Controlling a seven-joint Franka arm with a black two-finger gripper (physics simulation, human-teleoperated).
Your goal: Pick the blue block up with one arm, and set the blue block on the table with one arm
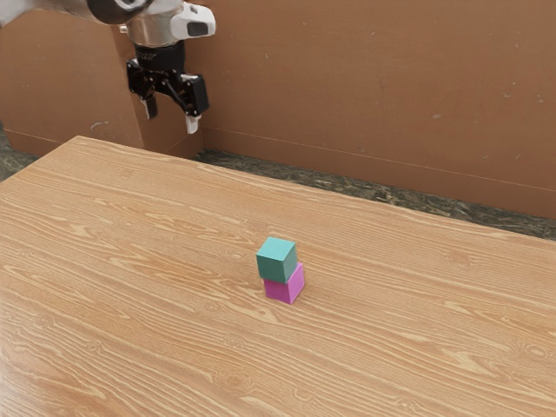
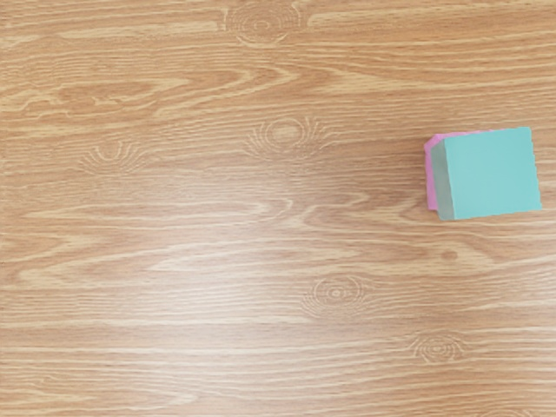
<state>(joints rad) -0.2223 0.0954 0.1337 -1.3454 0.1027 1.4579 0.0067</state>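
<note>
High at the exterior view's upper left hangs my gripper (image 1: 171, 120), open, its two fingertips wide apart with nothing between them. The blue block, teal in colour (image 1: 277, 260), rests on top of a magenta block (image 1: 285, 288) near the middle of the wooden table (image 1: 156, 304). My gripper is well above and away from this stack. In the wrist view the blue block (image 2: 493, 173) covers most of the magenta block (image 2: 431, 178), whose edge peeks out beside it.
The table's far edge runs along a brown wall (image 1: 365, 95), with a strip of dark floor between them. Bare wood surrounds the two stacked blocks.
</note>
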